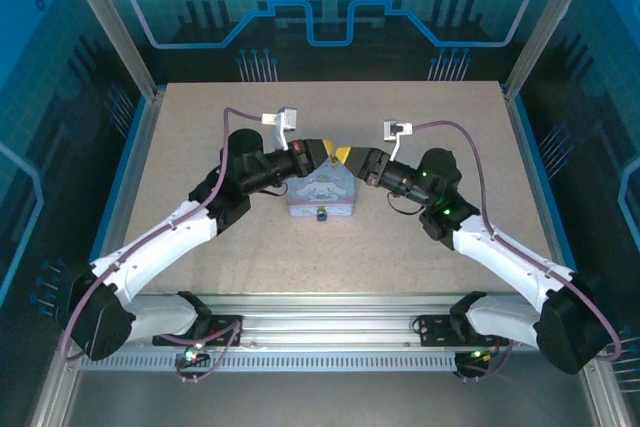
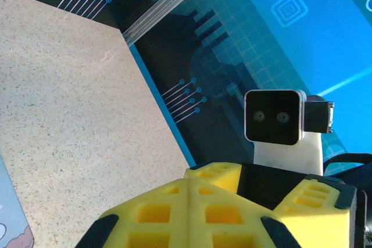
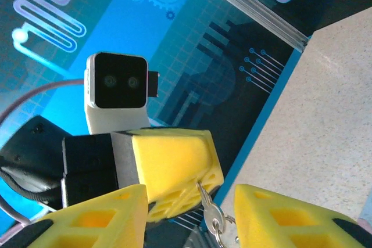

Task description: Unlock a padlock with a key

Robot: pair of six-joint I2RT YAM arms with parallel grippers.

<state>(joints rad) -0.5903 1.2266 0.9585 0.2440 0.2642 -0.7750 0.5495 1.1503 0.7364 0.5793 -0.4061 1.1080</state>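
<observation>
Blue-lit panels (image 1: 330,7) wall in the speckled beige table (image 1: 430,97) I'm working over. My left gripper (image 2: 189,216) is clamped tight, its yellow fingers (image 2: 151,213) pressed together with no gap along the seam. Through the right wrist camera I see the key (image 3: 205,200) hanging from under those tips, with a small ring (image 3: 218,225) dangling at its lower end. It looks pinched there, though the contact itself is tucked under the foam, so I can't be fully sure. My right gripper (image 3: 190,216) faces it with jaws apart, one yellow finger on either side of the key. I can't tell whether the ring touches the finger on the right of that view. From above, both grippers meet tip to tip over the middle of the table, above the far end of a pale-blue cartoon-printed tin (image 1: 320,192) lying flat. The padlock (image 1: 321,214) is a small dark speck at the middle of the tin's near edge, on the near side of the key and apart from both grippers. It is too small from up there for me to tell if it is locked.
</observation>
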